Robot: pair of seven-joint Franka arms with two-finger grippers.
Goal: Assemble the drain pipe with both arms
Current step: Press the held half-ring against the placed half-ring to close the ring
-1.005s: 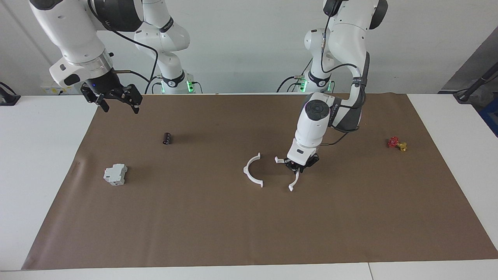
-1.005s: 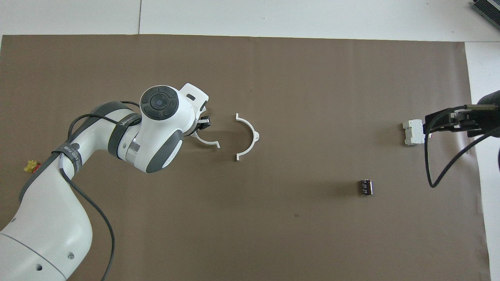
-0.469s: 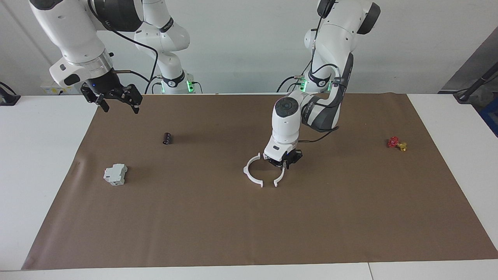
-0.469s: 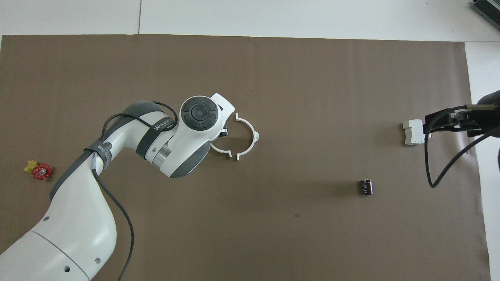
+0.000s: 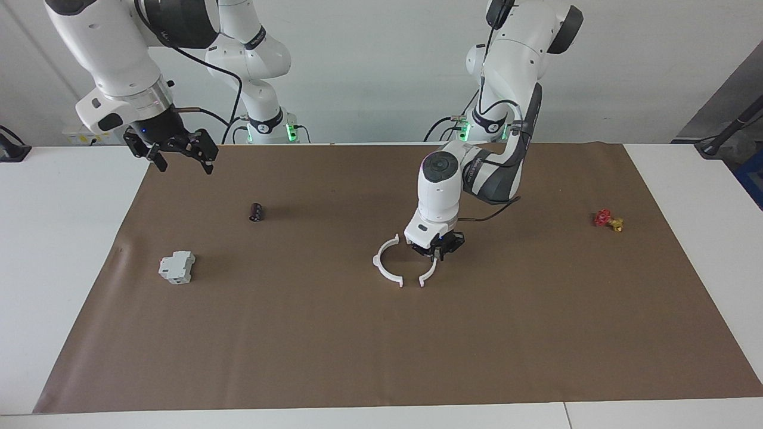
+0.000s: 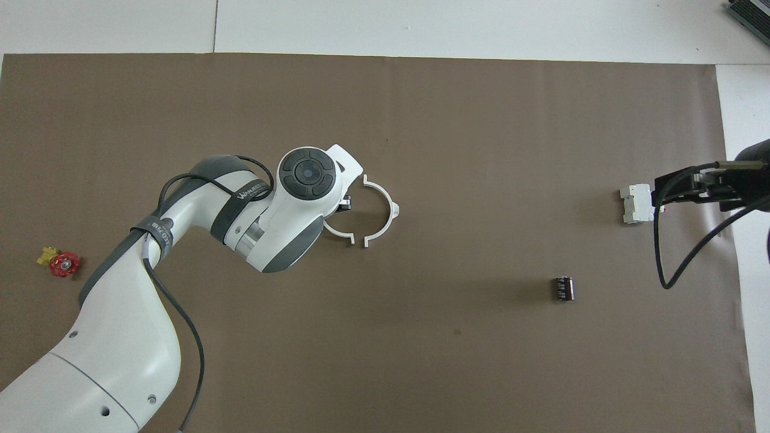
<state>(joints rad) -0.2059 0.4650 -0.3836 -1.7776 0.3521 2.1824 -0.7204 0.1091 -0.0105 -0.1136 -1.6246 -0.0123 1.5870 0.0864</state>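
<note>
The drain pipe is in two white half-circle pieces near the middle of the brown mat. One half (image 5: 376, 261) (image 6: 395, 209) lies flat on the mat by itself. My left gripper (image 5: 439, 254) (image 6: 345, 206) is shut on the other half (image 5: 429, 273) (image 6: 338, 232), low over the mat, with its open side facing the lying half. A small gap separates the ends farther from the robots. Another separates the ends nearer to the robots. My right gripper (image 5: 185, 162) (image 6: 662, 193) waits open and empty, raised over the mat's edge at the right arm's end.
A pale grey block (image 5: 177, 267) (image 6: 636, 203) and a small black cylinder (image 5: 256, 212) (image 6: 563, 288) lie toward the right arm's end. A red and yellow valve (image 5: 608, 220) (image 6: 60, 263) lies toward the left arm's end. White table surrounds the mat (image 5: 381, 357).
My left gripper has carried its half piece sideways up to the lying half, and has nearly stopped over the last half second. The right arm has not moved.
</note>
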